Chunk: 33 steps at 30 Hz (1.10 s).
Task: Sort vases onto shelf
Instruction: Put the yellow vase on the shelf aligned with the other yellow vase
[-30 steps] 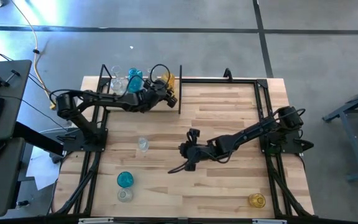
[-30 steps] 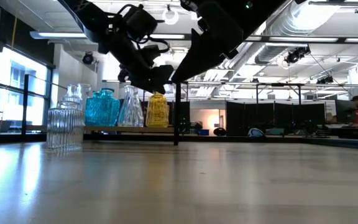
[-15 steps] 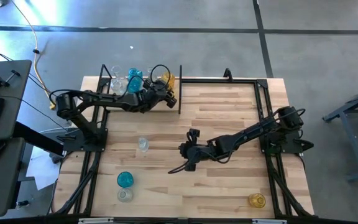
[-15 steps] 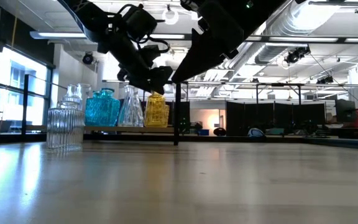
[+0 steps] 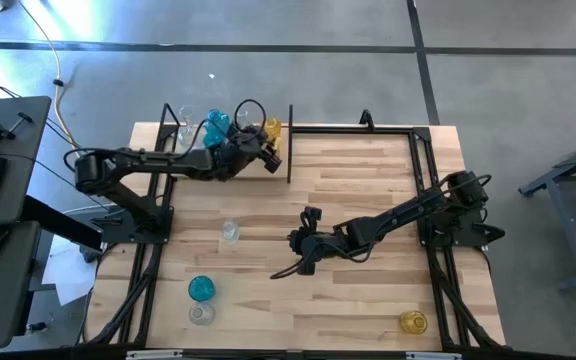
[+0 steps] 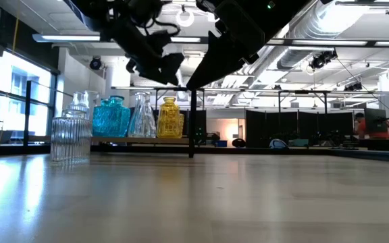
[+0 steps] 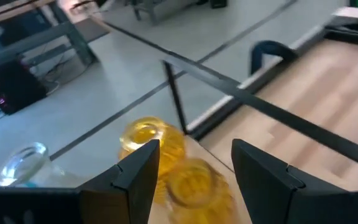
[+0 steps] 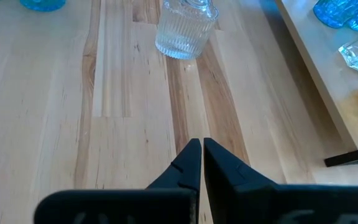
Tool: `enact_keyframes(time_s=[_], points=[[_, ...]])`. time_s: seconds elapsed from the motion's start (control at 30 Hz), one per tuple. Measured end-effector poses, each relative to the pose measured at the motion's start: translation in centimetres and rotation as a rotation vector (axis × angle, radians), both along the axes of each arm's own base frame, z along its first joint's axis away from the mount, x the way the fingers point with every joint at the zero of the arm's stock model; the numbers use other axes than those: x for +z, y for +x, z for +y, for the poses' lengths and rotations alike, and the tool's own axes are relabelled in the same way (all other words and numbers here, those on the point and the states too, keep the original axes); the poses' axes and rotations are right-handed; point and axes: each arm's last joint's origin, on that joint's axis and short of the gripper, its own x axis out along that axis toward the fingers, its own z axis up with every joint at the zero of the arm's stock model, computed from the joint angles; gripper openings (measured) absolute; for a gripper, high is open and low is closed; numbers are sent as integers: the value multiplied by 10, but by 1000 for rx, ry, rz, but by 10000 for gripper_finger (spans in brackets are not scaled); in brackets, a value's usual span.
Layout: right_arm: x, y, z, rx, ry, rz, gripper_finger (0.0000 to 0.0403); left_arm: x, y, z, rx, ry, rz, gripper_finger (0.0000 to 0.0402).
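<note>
The shelf (image 5: 236,165) stands at the table's far left, its plank also in the low view (image 6: 123,140). On it stand clear (image 5: 184,130), teal (image 5: 216,122) and amber (image 5: 271,128) vases; in the low view they show as teal (image 6: 111,116), clear (image 6: 142,116) and amber (image 6: 169,117). My left gripper (image 7: 194,168) is open and empty above the amber vase (image 7: 194,183), a second amber shape (image 7: 145,134) just beyond. It shows above the shelf (image 6: 155,64). My right gripper (image 8: 202,149) is shut and empty, held above mid-table (image 5: 298,255).
On the tabletop stand a clear ribbed vase (image 5: 230,232), also ahead of my right gripper (image 8: 185,28), a teal vase (image 5: 200,288), a clear vase (image 5: 200,314) and an amber vase (image 5: 413,322) near the front right. A black frame (image 5: 423,160) edges the table. A person (image 6: 360,125) shows far behind.
My left gripper has risen off the amber vase on the shelf and drawn slightly toward the table's left. The vase's neck, covered by the fingers before, now shows free, and the vase stands upright on the plank. My right arm has kept still.
</note>
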Motion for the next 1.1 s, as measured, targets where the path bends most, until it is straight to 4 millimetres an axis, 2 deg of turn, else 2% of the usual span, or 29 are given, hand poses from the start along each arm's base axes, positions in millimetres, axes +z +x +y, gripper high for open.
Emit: enact_keyframes(time_s=[0.2, 0.33, 0.6, 0.73, 1.1], points=[[-1, 0, 0, 0, -3, 8, 2, 7, -6, -32, -109, -14, 90, 180], [-1, -1, 0, 1, -3, 8, 2, -3, -8, -43, -144, -62, 190, 145], [0, -2, 4, 9, 1, 6, 2, -35, 0, -24, -87, -133, 265, 49], [0, -2, 6, 12, 3, 5, 2, -43, 0, -13, -51, -145, 278, 12], [-1, -3, 7, 16, 3, 6, 2, -53, 3, 1, -7, -155, 264, 1]])
